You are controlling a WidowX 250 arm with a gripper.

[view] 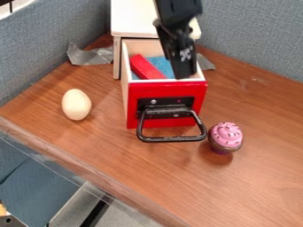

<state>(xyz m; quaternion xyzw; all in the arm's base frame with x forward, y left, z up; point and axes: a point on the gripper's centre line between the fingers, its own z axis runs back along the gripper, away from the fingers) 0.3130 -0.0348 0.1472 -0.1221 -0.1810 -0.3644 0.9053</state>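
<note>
The black gripper (184, 73) hangs down from the top edge over the right side of an open drawer (167, 91) with a red front and a black handle. Inside the drawer lie a red block (145, 68), just left of the gripper, and something blue (161, 64) beneath it. Whether the gripper holds or touches anything cannot be told. A pale egg (76, 104) rests on the wooden surface left of the drawer. To the right of the handle stands a cupcake (226, 136) with pink frosting.
Behind the drawer is its white cabinet (133, 20). Grey tape (91, 55) sticks to the wooden table (118, 153) at the back left. Blue-grey partition walls (254, 35) border the back and left, and the table's front edge slants across the lower left.
</note>
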